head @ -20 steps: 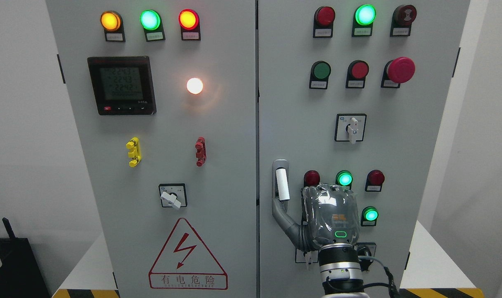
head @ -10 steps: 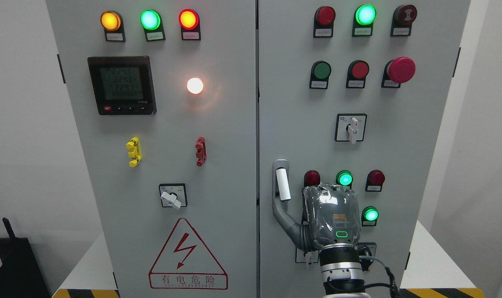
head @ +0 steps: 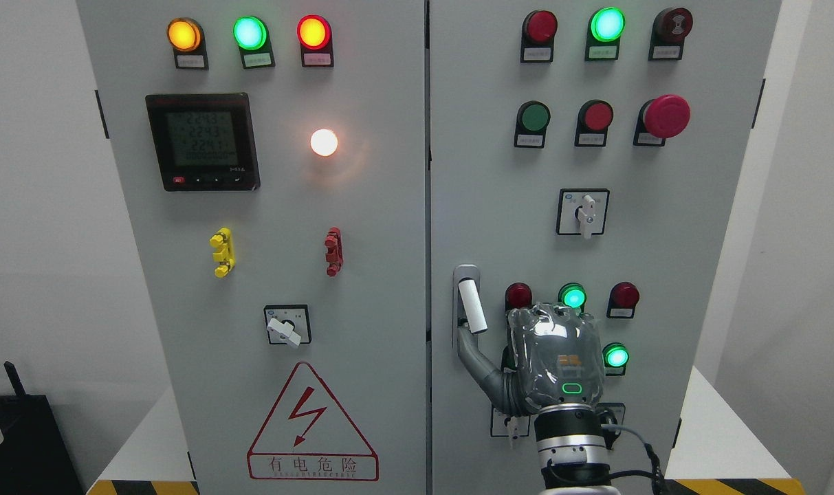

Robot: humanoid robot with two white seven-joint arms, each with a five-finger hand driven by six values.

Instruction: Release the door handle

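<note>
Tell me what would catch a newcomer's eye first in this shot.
Probably the lit indicator lamps along the top of the grey electrical cabinet, plus the big red mushroom stop button at upper right. Next, the right hand low on the right door, its thumb reaching toward the white door handle, and the red lightning warning triangle at lower left.

Place: I'm looking at an electrical room or test lab.
Evidence: grey control cabinet, lit lamps, digital meter, high-voltage warning sign.
Floor: I see hazard-striped tape at the base.
</note>
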